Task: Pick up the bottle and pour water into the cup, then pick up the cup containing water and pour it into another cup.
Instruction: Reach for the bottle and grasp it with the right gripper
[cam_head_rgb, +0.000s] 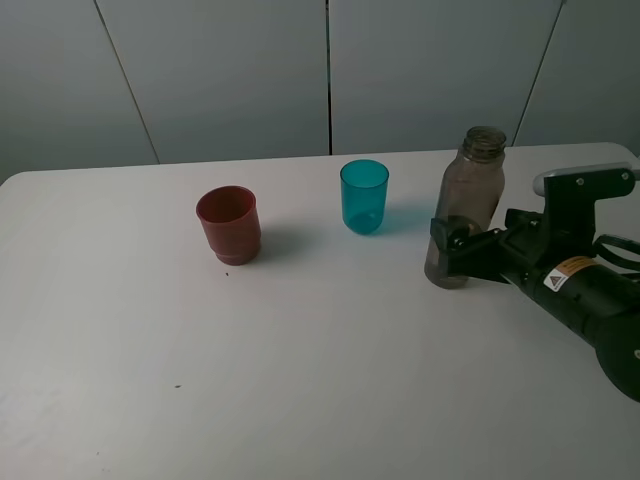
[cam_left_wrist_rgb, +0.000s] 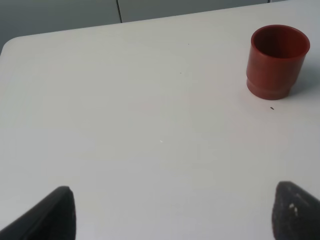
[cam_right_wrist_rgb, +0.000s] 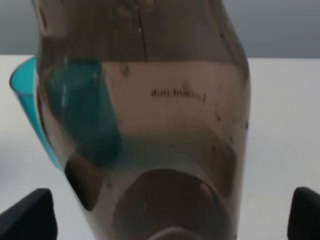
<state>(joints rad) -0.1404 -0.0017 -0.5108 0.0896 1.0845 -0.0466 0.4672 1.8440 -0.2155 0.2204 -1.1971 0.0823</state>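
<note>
Looking from the front edge back: the right arm (cam_head_rgb: 585, 290) comes in low over the right side of the white tabletop (cam_head_rgb: 300, 380). The right jaws are spread wide, with the bottle (cam_head_rgb: 465, 200) sitting between them, around the lower part of its body. In the right wrist view the bottle (cam_right_wrist_rgb: 150, 125) fills nearly everything. The dark fingertips (cam_right_wrist_rgb: 25, 215) sit out on either side of it with bare tabletop showing in the gaps, so they're straddling it, not squeezing it. The bottle's standing upright with no cap on the neck. Can't tell how much water is in it.

The left jaws only show in the left wrist view. Their fingertips (cam_left_wrist_rgb: 52, 217) are far apart, wide open, with nothing between them but tabletop (cam_left_wrist_rgb: 150, 125).

A bit further back, left of centre, the red-brown cup (cam_head_rgb: 229, 225) stands upright, well apart from the left jaws. A tiny dark speck (cam_head_rgb: 226, 272) lies just beside its base.

Further back again, the teal cup (cam_head_rgb: 364, 196) stands upright between the red-brown cup and the bottle, nearer the bottle but not touching it. Its rim peeks out from behind the bottle in the right wrist view.

Grey wall panels (cam_head_rgb: 230, 70) are behind it all.
</note>
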